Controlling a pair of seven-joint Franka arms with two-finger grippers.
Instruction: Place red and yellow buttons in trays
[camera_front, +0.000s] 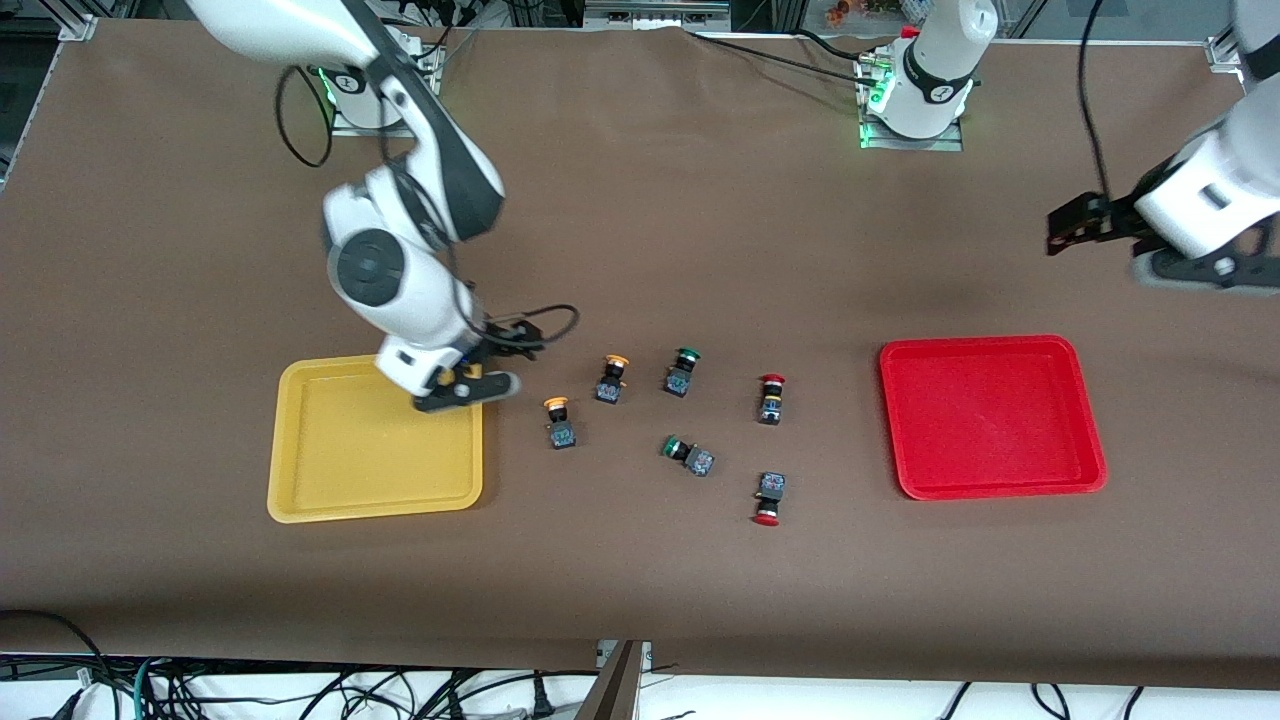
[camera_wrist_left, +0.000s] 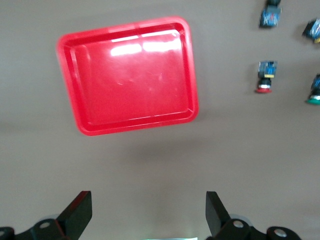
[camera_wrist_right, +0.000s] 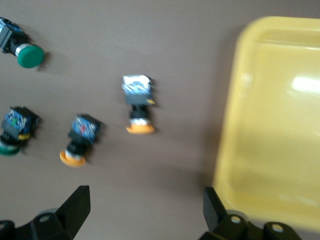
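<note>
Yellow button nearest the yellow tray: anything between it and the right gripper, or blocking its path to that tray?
Nothing visible. The right gripper, open, hangs over the yellow tray rim; only bare table separates the yellow button from the tray.

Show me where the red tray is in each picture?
Front view: the red tray lies on the table toward the left arm's end, empty.
Left wrist view: it fills the upper middle of the picture, with the open left gripper above the bare table beside it.
Right wrist view: not in it; only the yellow tray shows.
Shared landmark: the red-capped button beside the tray, also in the left wrist view.
</note>
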